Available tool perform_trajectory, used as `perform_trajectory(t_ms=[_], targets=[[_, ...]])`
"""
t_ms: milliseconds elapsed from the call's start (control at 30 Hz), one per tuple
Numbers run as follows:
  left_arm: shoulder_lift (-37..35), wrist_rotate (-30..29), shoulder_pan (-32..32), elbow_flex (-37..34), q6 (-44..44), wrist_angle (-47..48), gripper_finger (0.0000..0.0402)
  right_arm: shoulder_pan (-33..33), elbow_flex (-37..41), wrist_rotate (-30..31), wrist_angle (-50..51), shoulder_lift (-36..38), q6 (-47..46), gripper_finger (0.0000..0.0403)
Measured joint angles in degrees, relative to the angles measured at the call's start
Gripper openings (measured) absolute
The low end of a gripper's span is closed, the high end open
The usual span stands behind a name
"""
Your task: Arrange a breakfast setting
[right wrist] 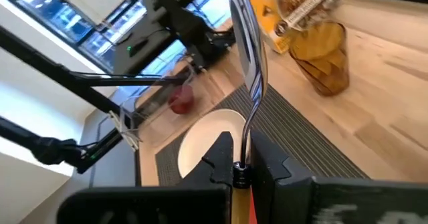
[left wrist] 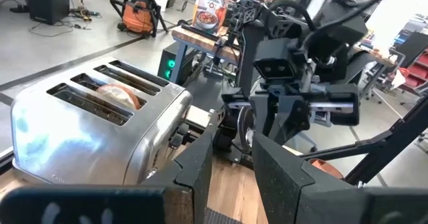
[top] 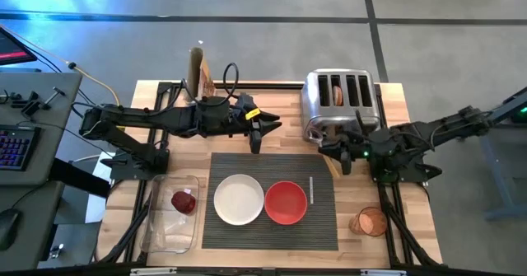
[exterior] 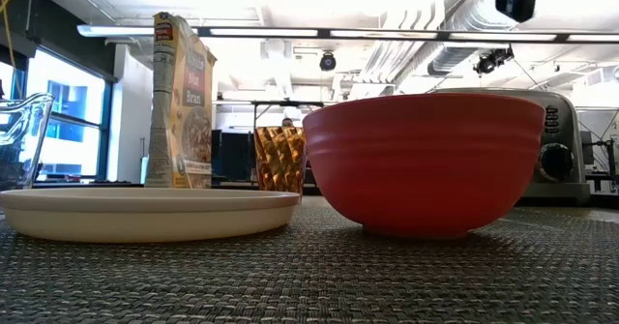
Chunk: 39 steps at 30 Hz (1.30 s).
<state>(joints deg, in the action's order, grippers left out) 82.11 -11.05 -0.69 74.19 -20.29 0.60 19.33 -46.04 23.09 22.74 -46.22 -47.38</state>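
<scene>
1. We take the spoon (right wrist: 246, 63) as the thing in hand. It is thin, stiff and light, with a polished metal stem and bowl that will be slippery, so the wooden handle looks the surer place to grip.
2. The right gripper (right wrist: 237, 154) is clamped tight on the spoon low on its stem, where the metal meets the handle. The bowl end sticks out ahead of the fingers. A hold this near the middle could still let the spoon pivot, so we would move it slowly.
3. In the high view that right gripper (top: 344, 162) hangs just in front of the toaster (top: 339, 103), at the far right corner of the mat (top: 272, 231).
4. The plate (top: 239, 199) and the red bowl (top: 286, 203) sit side by side on the mat, plate on the left. The strip of mat right of the bowl, beside the thin utensil already there, looks like the natural place for the spoon.
5. The left gripper (top: 255, 138) hovers over the far edge of the mat. Its fingers stand slightly apart, with nothing between them.
6. The dark red fruit (top: 183, 200) lies in the clear tray (top: 169, 235), left of the mat. It is probably soft and would need a gentle hold.
</scene>
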Motion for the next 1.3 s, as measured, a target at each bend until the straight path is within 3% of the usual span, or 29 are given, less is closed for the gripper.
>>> perform_trajectory(t_ms=[367, 900, 1300], targets=[[0.0, 0.0, 0.02, 0.0, 1.0, 0.04, 0.0097, 10.37, 0.0, 11.7, 0.63, -4.33, -9.78, 0.0], [0.02, 0.0, 0.02, 0.0, 0.98, 0.02, 0.0097, 18.91, 0.0, 24.39, 3.0, -17.47, -35.01, 0.0], [0.04, 2.14, 0.0, 0.02, 0.91, 0.02, 0.0097, 20.18, 0.02, 24.84, 5.0, -26.49, -53.32, 0.0]])
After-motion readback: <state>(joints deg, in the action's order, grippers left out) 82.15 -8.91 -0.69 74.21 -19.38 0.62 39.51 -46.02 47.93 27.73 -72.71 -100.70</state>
